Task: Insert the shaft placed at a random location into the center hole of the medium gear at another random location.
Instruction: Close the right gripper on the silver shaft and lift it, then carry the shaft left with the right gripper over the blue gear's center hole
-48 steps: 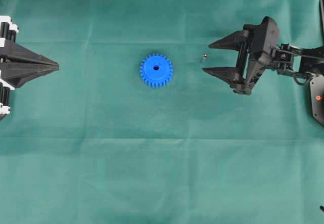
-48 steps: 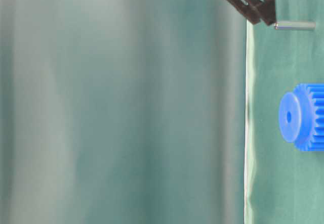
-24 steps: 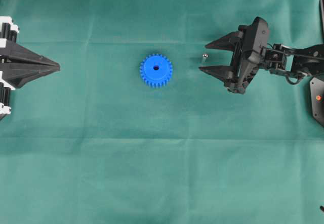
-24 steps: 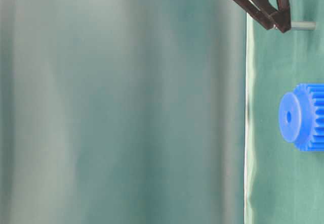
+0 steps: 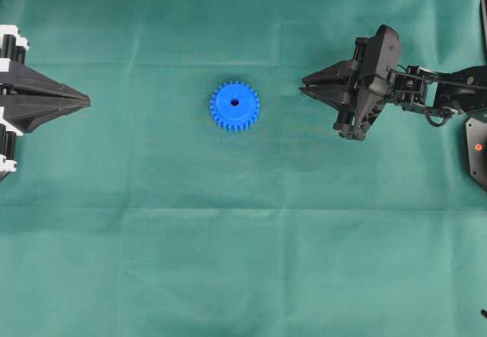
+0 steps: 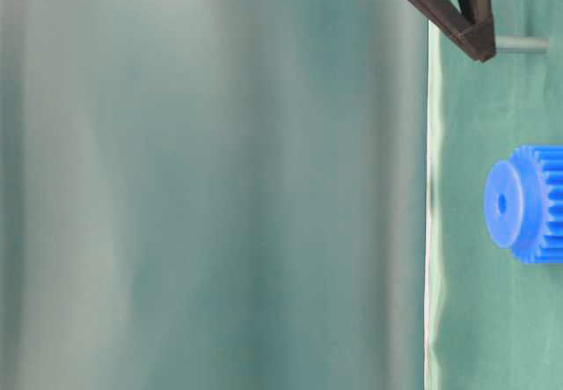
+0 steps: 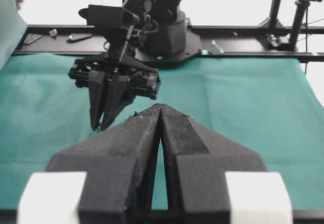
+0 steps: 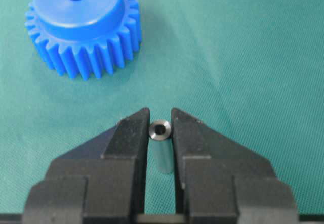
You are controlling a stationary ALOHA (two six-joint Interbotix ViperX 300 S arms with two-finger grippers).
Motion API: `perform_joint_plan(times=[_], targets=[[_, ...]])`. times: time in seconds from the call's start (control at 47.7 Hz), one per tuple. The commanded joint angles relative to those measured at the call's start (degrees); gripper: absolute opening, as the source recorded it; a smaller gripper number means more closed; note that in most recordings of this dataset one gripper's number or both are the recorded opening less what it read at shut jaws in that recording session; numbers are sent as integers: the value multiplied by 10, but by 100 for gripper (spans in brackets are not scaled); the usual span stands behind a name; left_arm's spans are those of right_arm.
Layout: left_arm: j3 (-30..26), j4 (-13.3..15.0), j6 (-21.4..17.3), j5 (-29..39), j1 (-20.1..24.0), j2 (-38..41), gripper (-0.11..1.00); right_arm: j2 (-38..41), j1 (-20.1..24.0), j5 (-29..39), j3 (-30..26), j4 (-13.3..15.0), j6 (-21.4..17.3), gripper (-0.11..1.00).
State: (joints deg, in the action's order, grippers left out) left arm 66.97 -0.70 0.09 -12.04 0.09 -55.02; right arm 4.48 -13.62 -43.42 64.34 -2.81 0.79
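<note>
Two claws are showing: the left claw (image 5: pixel 85 102) is sitting pressed together at the table's (image 5: pixel 228 261) edge, while the right claw (image 8: pixel 160 120) is pinching the upright shaft (image 8: pixel 161 150). The grasping step is finishing; next comes lifting it over the medium gear (image 5: pixel 234 106), just beside, aiming for the center hole (image 5: pixel 234 102).
</note>
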Motion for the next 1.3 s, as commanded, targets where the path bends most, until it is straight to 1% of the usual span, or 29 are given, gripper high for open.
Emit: perform_joint_plan(times=[0.0, 0.126, 0.231, 0.524, 0.713, 1.279], targets=[[-10, -2, -1, -3, 0, 2, 0, -5, -2, -2, -4, 1, -1, 13], [-10, -2, -1, -3, 0, 2, 0, -12, -2, 0, -4, 1, 4, 13], [-11, -2, -1, -3, 0, 2, 0, -31, -2, 15, -6, -2, 8, 13], [-11, -1, -1, -3, 0, 2, 0, -128, -2, 110, -17, -1, 11, 13], [-11, -1, -1, -3, 0, 2, 0, -173, -2, 144, -19, 2, 12, 13], [-11, -2, 0, -4, 0, 3, 0, -169, 0, 149, -29, 3, 11, 13]])
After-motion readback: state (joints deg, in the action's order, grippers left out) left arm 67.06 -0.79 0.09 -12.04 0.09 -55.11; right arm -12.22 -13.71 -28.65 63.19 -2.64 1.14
